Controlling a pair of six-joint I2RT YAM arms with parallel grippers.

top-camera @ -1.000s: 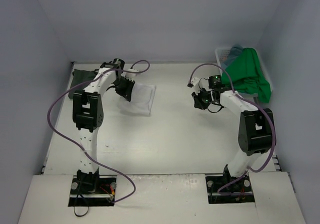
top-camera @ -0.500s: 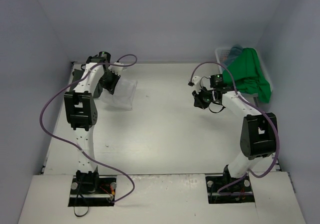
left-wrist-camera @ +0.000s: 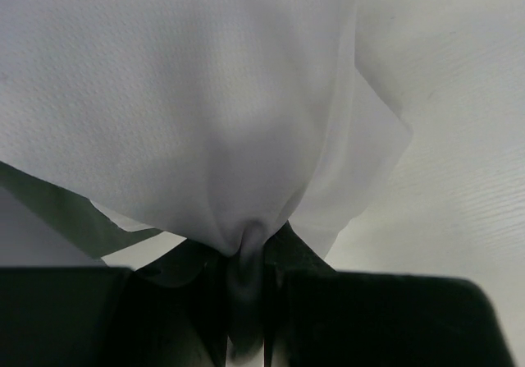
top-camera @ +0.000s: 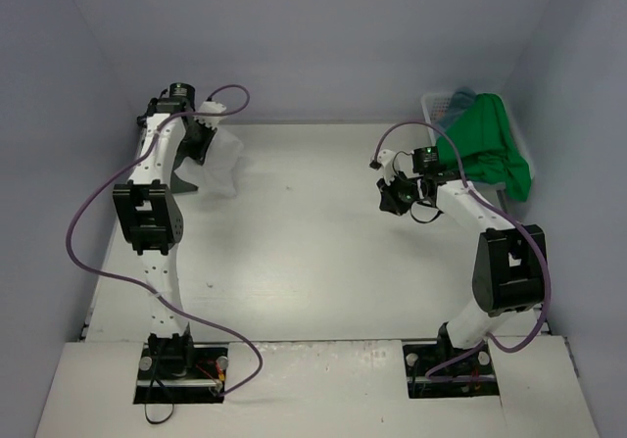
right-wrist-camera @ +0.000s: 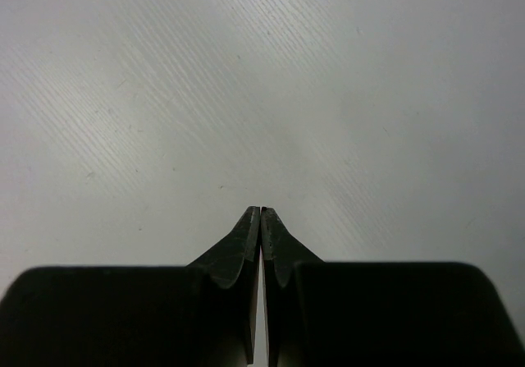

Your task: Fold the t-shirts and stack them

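Holding the white t-shirt [left-wrist-camera: 180, 96] pinched in the left claw [left-wrist-camera: 246, 256]
The shirt hangs bunched from the claw, with a dark grey-green t-shirt [left-wrist-camera: 61, 211] just beneath it. The right claw [right-wrist-camera: 261, 215] is clenched on nothing, well off to the side over bare desk [right-wrist-camera: 369, 96]. Because only one small gather is gripped, the cloth may slip free or land crumpled.

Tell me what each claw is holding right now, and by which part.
The left claw pinches the white cloth t-shirt by a bunched fold of fabric. The right claw is shut, holding nothing.
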